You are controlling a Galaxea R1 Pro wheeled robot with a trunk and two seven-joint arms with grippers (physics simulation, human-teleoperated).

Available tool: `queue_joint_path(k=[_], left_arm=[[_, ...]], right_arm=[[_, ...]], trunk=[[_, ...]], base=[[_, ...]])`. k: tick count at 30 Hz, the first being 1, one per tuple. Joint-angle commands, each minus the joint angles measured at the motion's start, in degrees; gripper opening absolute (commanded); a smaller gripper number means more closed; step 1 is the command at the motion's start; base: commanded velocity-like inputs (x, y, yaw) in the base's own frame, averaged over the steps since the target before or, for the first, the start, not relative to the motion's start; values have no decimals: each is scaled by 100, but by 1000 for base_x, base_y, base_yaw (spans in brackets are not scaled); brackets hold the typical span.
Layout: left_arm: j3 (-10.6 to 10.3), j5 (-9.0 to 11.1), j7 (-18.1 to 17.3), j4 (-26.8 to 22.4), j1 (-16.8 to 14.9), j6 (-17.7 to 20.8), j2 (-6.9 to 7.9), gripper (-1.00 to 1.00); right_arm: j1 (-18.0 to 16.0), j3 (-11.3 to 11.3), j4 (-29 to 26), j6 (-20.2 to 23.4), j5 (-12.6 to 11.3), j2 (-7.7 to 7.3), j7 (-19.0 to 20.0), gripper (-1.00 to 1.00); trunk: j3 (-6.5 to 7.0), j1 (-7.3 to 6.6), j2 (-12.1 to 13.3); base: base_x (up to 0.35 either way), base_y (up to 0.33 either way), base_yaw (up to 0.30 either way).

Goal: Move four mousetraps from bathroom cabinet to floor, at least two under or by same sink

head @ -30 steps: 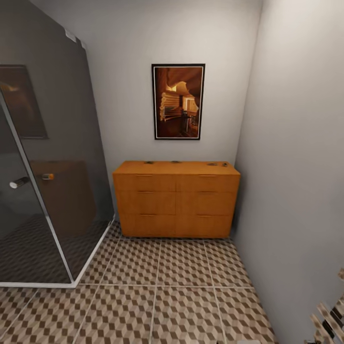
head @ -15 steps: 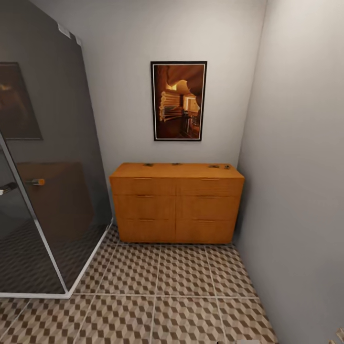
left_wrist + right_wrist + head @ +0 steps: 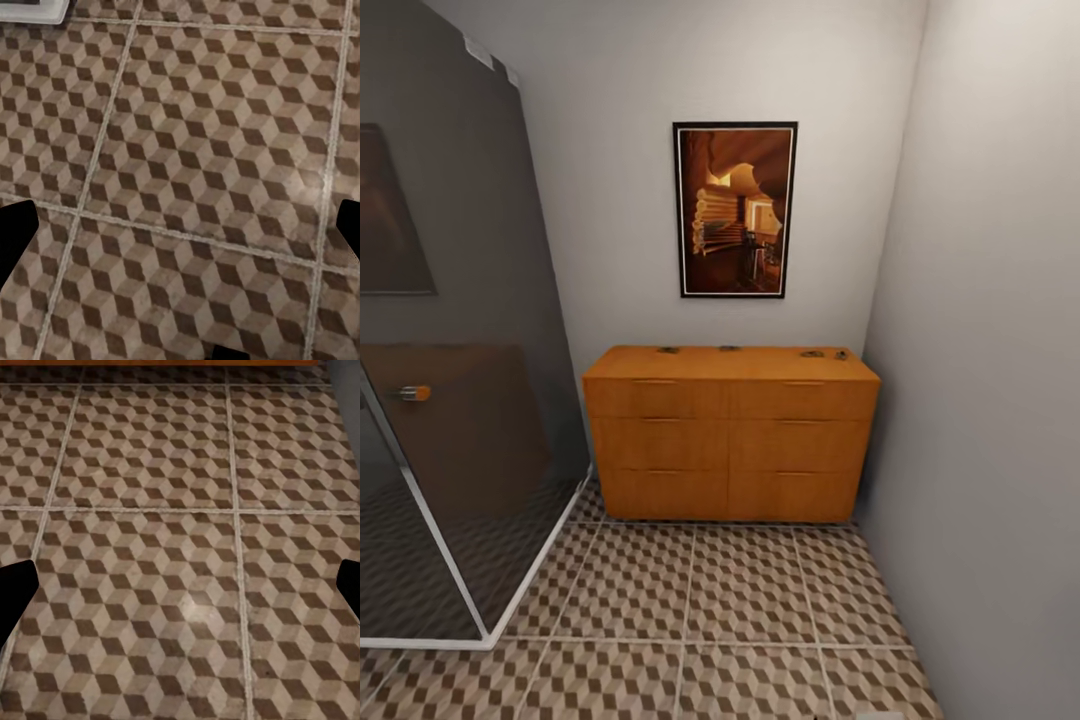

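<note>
The room was a narrow bathroom corner with pale grey walls. The bathroom floor (image 3: 740,590) filled the lower part of the head view: square tiles printed with a brown, beige and white cube pattern, split by pale grout lines. A dark glass shower enclosure (image 3: 450,380) with a white base frame took the left of the frame, and a black-framed picture (image 3: 735,210) in warm brown tones hung at upper centre on the back wall.

The cabinet (image 3: 730,440) stood against the back wall at centre frame, its right end close to the side wall. It was a low, wide orange-brown wooden dresser, long axis running left to right, with a flat top and drawer fronts with slim bar handles facing the camera.

The mousetraps (image 3: 812,353) lay on the cabinet's top near its back edge: small dark specks, one left of centre (image 3: 667,350), one near the middle (image 3: 729,348) and two close together at the right end. They were too small to tell their orientation or details.

In each wrist view the same cube-patterned tile lay below. The left gripper (image 3: 180,229) showed dark finger tips at opposite edges of its frame, spread wide with nothing between them. The right gripper (image 3: 180,589) likewise had its fingers wide apart and empty.
</note>
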Motion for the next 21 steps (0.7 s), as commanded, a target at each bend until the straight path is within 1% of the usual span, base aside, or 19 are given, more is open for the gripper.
queue_joint_path(k=[1, 21], left_arm=[[15, 10, 0, 2, -4, -22, -3, 100], [15, 10, 0, 4, -4, -22, -3, 100]], right_arm=[[-2, 5, 6, -17, 4, 0, -8, 100], [-3, 5, 47, -17, 4, 0, -11, 100]], trunk=[[-6, 2, -3], [-6, 2, -3]], base=[[207, 0, 0], [207, 0, 0]])
